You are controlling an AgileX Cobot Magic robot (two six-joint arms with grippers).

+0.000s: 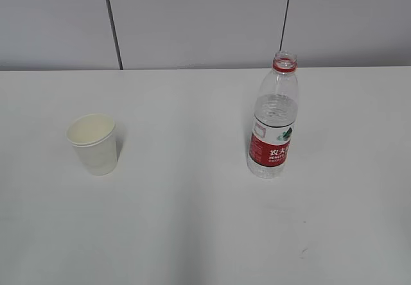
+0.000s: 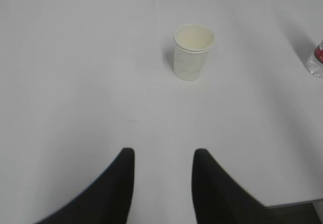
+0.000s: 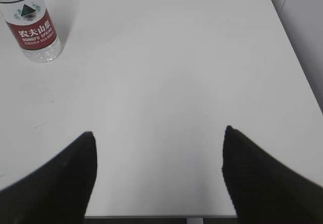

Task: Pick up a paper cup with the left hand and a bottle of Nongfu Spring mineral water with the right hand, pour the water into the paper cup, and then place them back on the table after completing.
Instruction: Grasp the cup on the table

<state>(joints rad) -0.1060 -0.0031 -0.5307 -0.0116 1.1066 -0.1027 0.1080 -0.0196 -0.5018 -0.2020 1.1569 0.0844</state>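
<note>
Paper cup (image 2: pixel 193 51) and bottle (image 3: pixel 31 24) both stand untouched, so the task looks to be at its first step, the reach. Left hand (image 2: pixel 163 183) holds its jaws partly apart with nothing between them, the cup ahead and well apart. Right hand (image 3: pixel 157 176) has its jaws spread wide and bare near the table's (image 1: pixel 192 221) near edge, the bottle far off to its left. Next, each must advance and straddle its target. Uncapped, the bottle's red label reads NONGFU SPRING under Chinese characters
</note>
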